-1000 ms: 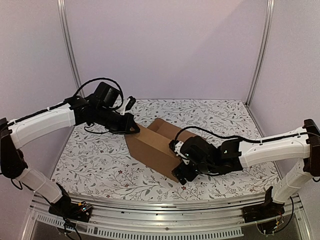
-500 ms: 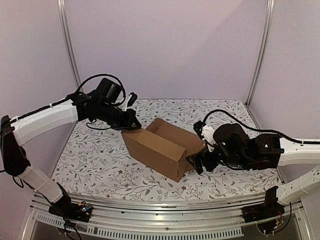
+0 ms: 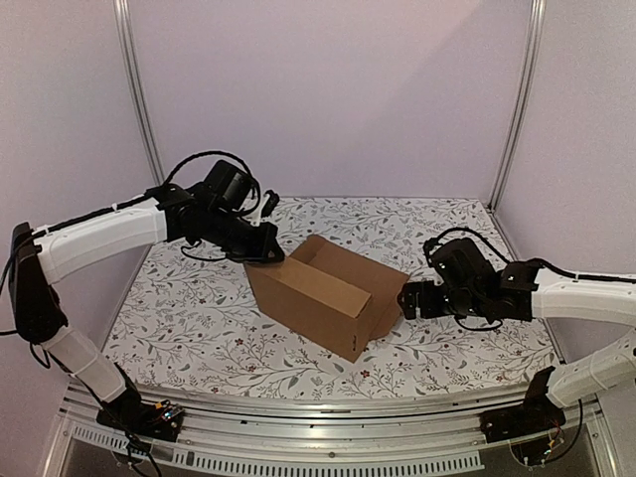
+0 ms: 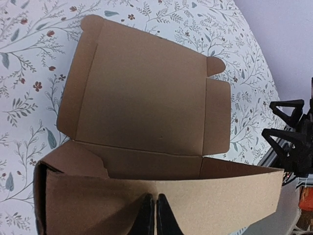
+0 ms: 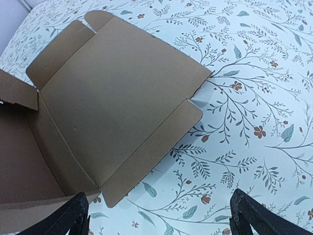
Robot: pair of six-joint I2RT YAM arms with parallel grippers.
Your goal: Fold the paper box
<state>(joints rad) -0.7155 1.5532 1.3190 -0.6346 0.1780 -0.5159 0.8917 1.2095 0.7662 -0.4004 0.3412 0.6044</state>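
Starting at the left pincer [image 4: 156,218]: clamped shut, nothing visibly between the tips, pressed against the raised long wall of the paper box [image 4: 146,98] near its top edge. Cannot tell whether pinching the card or only bracing it. Over to the right pincer [image 5: 159,208]: spread as wide as it goes, holding nothing, hanging above the tabletop [image 5: 244,122] just off the box's right end.

Judging the step in hand as standing up the side flaps while keeping that wall upright. So: hold the left tips steady on the wall, no sideways drag, or risk skating the whole sheet across the floral cloth. Bring the right pincer in low under the narrow side flap and lift along the crease, not across it. Fold slowly until square to the panel, then tuck toward the wall. Watch for corrugated spring-back. Don't let go early.

Outward now. Sitting mid-tabletop between both arms, a touch left of centre. Running on a diagonal, long axis from far-left to near-right in the overhead view. Open side facing up, tall wall toward the arms' bases. Beyond it, spreading a broad panel toward the back, rounded tabs at its far corners. Lying flat or slightly lifted there, hard to say.
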